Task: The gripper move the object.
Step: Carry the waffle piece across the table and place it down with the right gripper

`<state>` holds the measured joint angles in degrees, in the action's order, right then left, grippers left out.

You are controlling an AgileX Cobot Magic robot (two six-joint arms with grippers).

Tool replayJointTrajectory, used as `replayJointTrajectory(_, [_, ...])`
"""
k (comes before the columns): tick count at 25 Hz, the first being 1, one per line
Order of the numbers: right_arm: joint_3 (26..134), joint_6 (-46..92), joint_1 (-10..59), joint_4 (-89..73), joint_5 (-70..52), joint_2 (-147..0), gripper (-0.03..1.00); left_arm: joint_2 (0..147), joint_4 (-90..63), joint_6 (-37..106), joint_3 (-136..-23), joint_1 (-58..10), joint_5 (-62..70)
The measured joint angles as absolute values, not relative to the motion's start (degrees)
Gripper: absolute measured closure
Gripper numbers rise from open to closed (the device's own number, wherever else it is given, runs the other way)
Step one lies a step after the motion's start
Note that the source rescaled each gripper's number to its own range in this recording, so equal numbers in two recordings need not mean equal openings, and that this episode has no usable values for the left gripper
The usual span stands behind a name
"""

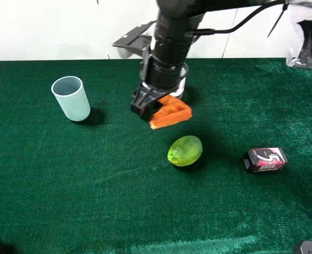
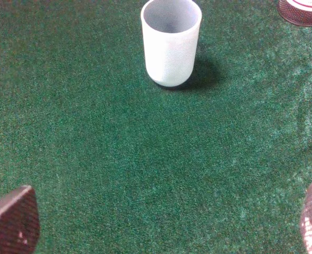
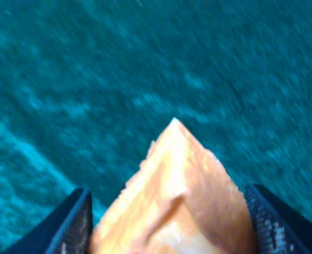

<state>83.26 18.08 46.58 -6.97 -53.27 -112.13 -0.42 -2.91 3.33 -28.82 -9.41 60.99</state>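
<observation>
The orange waffle wedge (image 1: pixel 171 112) with a grid pattern is held between the black fingers of my right gripper (image 1: pixel 148 108) near the middle of the green cloth, behind the green fruit. In the right wrist view the wedge (image 3: pixel 177 203) fills the space between both fingers (image 3: pixel 74 225), its tip pointing away over blurred cloth. I cannot tell if it touches the cloth. My left gripper (image 2: pixel 161 225) is open and empty, its fingertips (image 2: pixel 13 219) wide apart high over bare cloth, facing the cup.
A pale blue cup (image 1: pixel 71 98) stands upright at the left, also in the left wrist view (image 2: pixel 171 41). A green round fruit (image 1: pixel 185 150) lies in front of the wedge. A black-pink box (image 1: pixel 265 159) lies at the right. A mesh-sided container (image 2: pixel 302 11) is partly hidden behind the right arm.
</observation>
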Motion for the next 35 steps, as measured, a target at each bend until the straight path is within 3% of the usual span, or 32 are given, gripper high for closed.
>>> replayJointTrajectory(14, [93.37, 18.08, 54.20, -7.18, -52.33, -119.83, 0.97, -0.42, -2.91, 3.33, -28.82, -9.41, 60.99])
replayJointTrajectory(35, [97.42, 21.53, 54.95, -9.04, -50.01, -133.04, 0.97, -0.42, -2.91, 3.33, -28.82, -9.41, 60.99])
